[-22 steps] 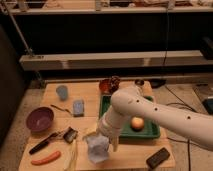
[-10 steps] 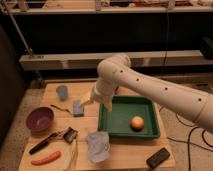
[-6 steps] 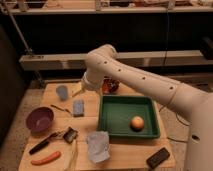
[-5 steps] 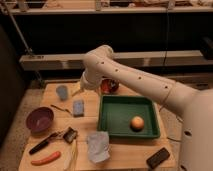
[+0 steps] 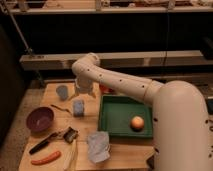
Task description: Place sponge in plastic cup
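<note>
A small blue-grey sponge (image 5: 78, 107) lies on the wooden table (image 5: 90, 125), left of the green tray. A pale bluish plastic cup (image 5: 62, 92) stands upright at the back left, just behind and left of the sponge. My white arm reaches in from the right and bends down. My gripper (image 5: 83, 93) hangs just above and behind the sponge, right of the cup. Nothing shows in the gripper.
A green tray (image 5: 112, 125) holds an orange fruit (image 5: 137, 122). A purple bowl (image 5: 40, 119) sits at the left. A crumpled white bag (image 5: 98, 146), a black-handled tool (image 5: 42, 142), a small brush (image 5: 70, 133) and an orange sausage-like item (image 5: 46, 158) lie near the front. A red object (image 5: 104, 89) is behind the arm.
The arm has swung from the front middle of the table, near the white bag, to the back left. The gripper now hangs over the sponge beside the cup.
</note>
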